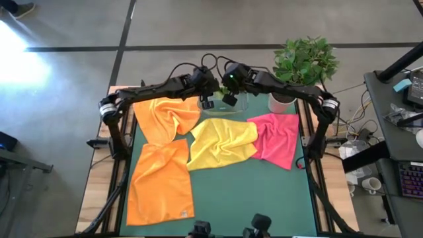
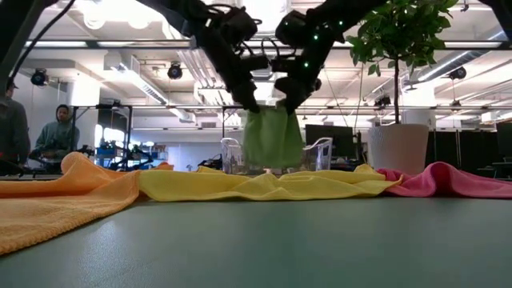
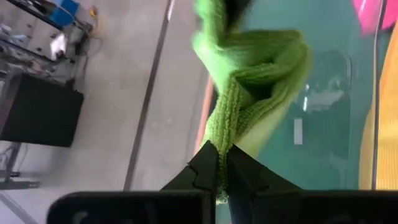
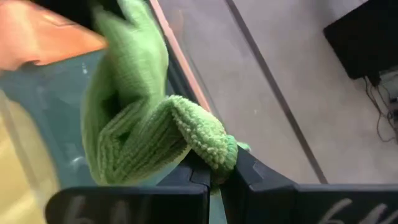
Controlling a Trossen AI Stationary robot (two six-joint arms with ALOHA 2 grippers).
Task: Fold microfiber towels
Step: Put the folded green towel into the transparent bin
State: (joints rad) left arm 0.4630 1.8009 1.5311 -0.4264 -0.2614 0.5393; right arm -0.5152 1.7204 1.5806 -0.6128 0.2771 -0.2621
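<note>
Both sets of jaws are clamped on the lime green towel: the left gripper and right gripper each pinch an upper edge, holding it hanging above the clear plastic tray at the table's far edge. Nearer lie two orange towels, a yellow towel and a hot pink towel, overlapping at their edges. Bare green mat lies open toward the near edge. A potted plant stands beside the tray. No writing is legible.

Two black jointed arms, looping black cables, silver base collars, green indicator light, black wedge-shaped pincer fingers
</note>
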